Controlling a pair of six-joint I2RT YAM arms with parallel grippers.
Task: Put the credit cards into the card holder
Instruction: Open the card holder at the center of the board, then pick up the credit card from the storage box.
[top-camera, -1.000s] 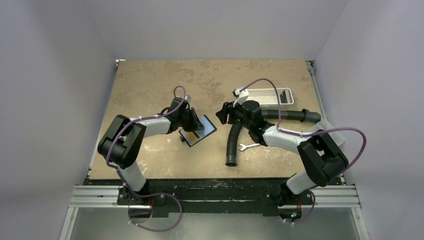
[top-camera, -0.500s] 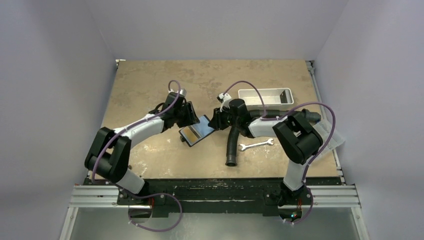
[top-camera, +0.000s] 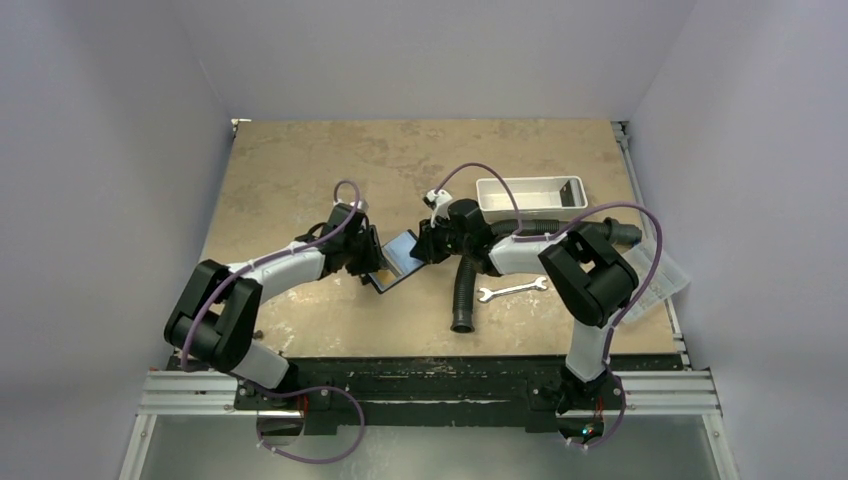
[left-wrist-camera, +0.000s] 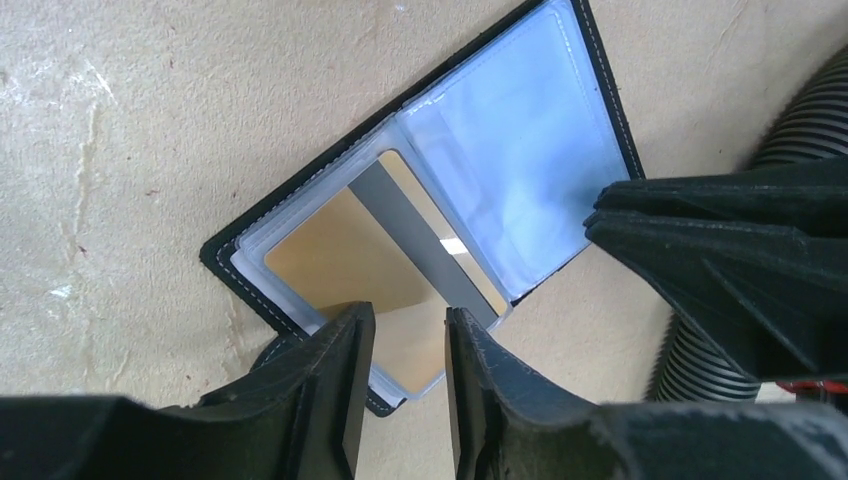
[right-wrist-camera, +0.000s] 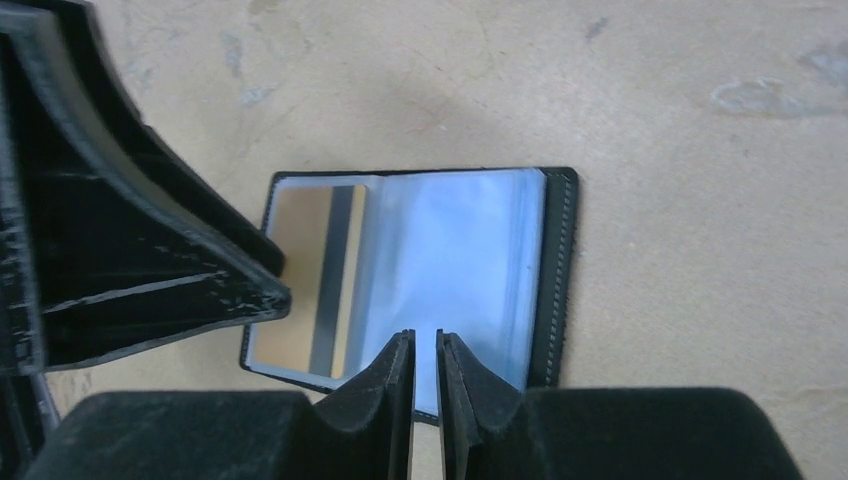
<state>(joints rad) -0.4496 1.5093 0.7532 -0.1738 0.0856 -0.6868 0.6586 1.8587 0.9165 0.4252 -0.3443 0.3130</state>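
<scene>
Card holder (left-wrist-camera: 510, 150), open (hose (left-wrist-camera: 810, 120) near one edge), credit card (left-wrist-camera: 340, 250) sleeved. Left pincer (left-wrist-camera: 408, 320) apart at holder's corner; right pincer (right-wrist-camera: 425, 345): cannot tell.

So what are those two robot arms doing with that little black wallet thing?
Both arms are working on the card holder, which lies open on the table. A yellowish-tan card sits in one of its clear sleeves. The left gripper hovers over that card's edge, fingers apart. The right gripper has its fingers almost together at the other clear page's edge; whether it pinches it is hard to tell.
</scene>
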